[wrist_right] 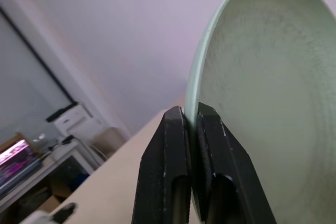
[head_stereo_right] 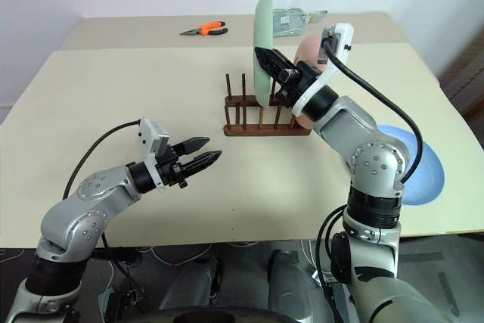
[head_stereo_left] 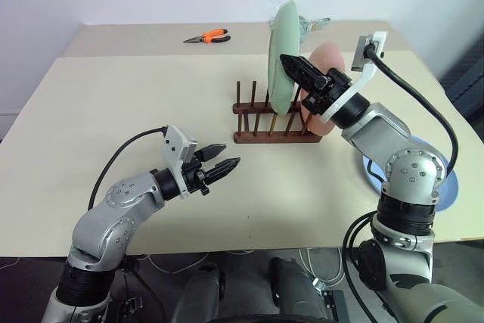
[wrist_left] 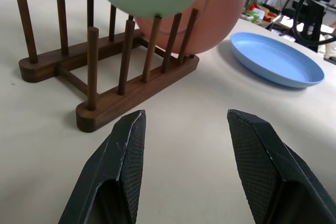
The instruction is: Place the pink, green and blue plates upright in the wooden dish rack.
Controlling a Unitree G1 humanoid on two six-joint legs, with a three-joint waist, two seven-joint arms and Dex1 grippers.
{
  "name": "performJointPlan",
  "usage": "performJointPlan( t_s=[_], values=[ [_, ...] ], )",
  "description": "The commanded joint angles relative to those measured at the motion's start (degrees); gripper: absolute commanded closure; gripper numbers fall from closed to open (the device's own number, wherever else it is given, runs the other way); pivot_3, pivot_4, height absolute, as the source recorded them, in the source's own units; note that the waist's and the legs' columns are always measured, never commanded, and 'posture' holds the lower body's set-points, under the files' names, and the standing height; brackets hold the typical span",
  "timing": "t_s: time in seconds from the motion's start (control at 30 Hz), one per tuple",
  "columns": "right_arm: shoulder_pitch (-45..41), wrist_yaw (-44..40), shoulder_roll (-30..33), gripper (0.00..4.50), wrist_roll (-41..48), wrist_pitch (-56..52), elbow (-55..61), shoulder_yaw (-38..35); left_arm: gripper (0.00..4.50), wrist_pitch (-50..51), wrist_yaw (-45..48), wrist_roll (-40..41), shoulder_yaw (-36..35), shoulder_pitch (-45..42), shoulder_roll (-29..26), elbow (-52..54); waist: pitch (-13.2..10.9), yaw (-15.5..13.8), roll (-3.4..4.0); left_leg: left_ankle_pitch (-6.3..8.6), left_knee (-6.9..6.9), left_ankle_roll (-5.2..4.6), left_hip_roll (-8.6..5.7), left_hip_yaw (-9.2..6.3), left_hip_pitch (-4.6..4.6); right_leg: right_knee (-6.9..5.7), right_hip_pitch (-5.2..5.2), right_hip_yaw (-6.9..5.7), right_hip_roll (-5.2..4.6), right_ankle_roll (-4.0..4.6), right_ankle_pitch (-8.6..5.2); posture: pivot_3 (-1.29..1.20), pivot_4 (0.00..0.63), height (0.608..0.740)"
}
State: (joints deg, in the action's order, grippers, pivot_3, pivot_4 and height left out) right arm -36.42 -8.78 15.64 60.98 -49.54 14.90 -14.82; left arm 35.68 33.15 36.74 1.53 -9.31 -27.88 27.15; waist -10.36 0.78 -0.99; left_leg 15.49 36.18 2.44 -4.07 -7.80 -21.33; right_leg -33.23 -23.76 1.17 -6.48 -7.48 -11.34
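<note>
Two head eyes look down from above at same table, both arms. Left wrist eye sits low, close to rack. Right wrist eye looks up along green plate, very close.

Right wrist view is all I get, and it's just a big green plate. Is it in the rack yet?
Observer: Its lower edge is only at the tops of the wooden dish rack pegs, and the right gripper is shut on the green plate.
Operator: Where's the pink one?
Observer: The pink plate stands upright in the rack, just to the right of the green one.
Operator: And the blue one?
Observer: The blue plate lies flat on the table, beside the rack.
Operator: Is the other hand busy?
Observer: No, the left gripper is open and holds nothing.
</note>
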Motion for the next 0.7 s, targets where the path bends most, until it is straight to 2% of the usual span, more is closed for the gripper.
performJointPlan(
  t_s=[0.03,0.07,0.13,0.17,0.2,0.27,0.4,0.53,0.63,0.7],
  values=[
    [-0.7,-0.7,1.0,4.50,-0.6,0.9,-0.5,-0.4,2.03,0.0,0.2,0.7,0.0,-0.9,0.5,2.8,0.0,0.0,0.00,0.00,0.00,0.00,0.00,0.00,0.00,0.00,0.00,0.00,0.00,0.00,0.00,0.00,0.150,0.740],
    [-0.7,-0.8,1.2,4.50,-1.0,1.1,-1.1,-0.3,2.03,0.2,0.0,0.8,0.0,-1.1,0.6,3.0,0.0,0.0,0.00,0.00,0.00,0.00,0.00,0.00,0.00,0.00,0.00,0.00,0.00,0.00,0.00,0.00,0.150,0.740],
    [-1.0,-1.7,1.8,3.81,-2.4,1.6,-1.7,0.3,1.96,0.8,-0.6,0.5,0.5,-1.6,1.0,3.5,0.0,0.0,0.00,0.00,0.00,0.00,0.00,0.00,0.00,0.00,0.00,0.00,0.00,-0.01,0.00,0.00,0.150,0.740],
    [-1.3,-2.3,2.2,3.61,-3.7,2.5,-1.4,0.7,1.96,1.1,-0.8,0.5,0.7,-1.8,1.2,3.8,0.0,0.0,0.00,0.00,0.00,0.00,0.00,0.00,0.00,0.00,0.00,0.00,0.00,-0.01,0.01,0.00,0.150,0.740],
    [-1.6,-2.9,2.7,3.00,-5.1,3.4,-1.0,1.1,1.96,1.5,-0.9,0.5,0.8,-1.9,1.3,4.0,0.0,0.0,0.00,0.00,0.00,0.00,0.00,0.00,0.00,0.00,0.00,0.00,0.00,-0.01,0.00,0.00,0.150,0.740],
    [-2.3,-5.2,4.9,2.15,-8.8,5.8,0.6,2.3,1.96,2.1,-1.0,0.9,0.7,-2.2,1.5,4.2,0.0,0.0,0.00,0.00,0.00,0.00,0.00,0.00,0.00,0.00,0.00,-0.01,0.00,-0.02,0.00,0.00,0.150,0.740],
    [-3.6,-11.9,11.9,2.15,-15.3,10.3,4.0,4.9,1.96,2.3,-0.4,0.8,0.4,-2.6,1.5,3.3,0.0,0.0,0.01,0.00,0.03,0.00,-0.02,0.03,-0.04,0.02,0.00,0.00,0.00,-0.04,-0.01,0.00,0.150,0.740],
    [-3.7,-17.3,21.0,2.15,-15.9,11.0,5.3,0.0,1.96,1.9,0.9,0.3,0.7,-2.9,1.3,2.0,0.0,-0.2,-0.03,0.00,0.01,0.00,-0.01,0.02,-0.03,0.04,0.03,-0.02,-0.01,-0.07,-0.02,0.00,0.150,0.740],
    [1.1,-18.8,27.0,1.26,-16.7,10.0,4.2,-5.1,1.96,1.2,2.1,-0.5,1.6,-3.3,1.2,1.0,0.0,-0.5,-0.12,0.00,0.05,0.00,-0.02,0.02,-0.04,0.13,0.12,-0.02,-0.03,-0.06,-0.05,0.00,0.150,0.740],
    [4.5,-19.3,29.1,0.31,-17.8,10.4,4.3,-7.0,1.96,1.2,2.7,-0.2,1.7,-3.5,1.6,0.4,0.0,-0.6,-0.14,0.01,0.06,-0.02,-0.02,0.02,-0.03,0.16,0.18,-0.02,-0.04,-0.06,-0.07,0.00,0.150,0.740]
  ],
)
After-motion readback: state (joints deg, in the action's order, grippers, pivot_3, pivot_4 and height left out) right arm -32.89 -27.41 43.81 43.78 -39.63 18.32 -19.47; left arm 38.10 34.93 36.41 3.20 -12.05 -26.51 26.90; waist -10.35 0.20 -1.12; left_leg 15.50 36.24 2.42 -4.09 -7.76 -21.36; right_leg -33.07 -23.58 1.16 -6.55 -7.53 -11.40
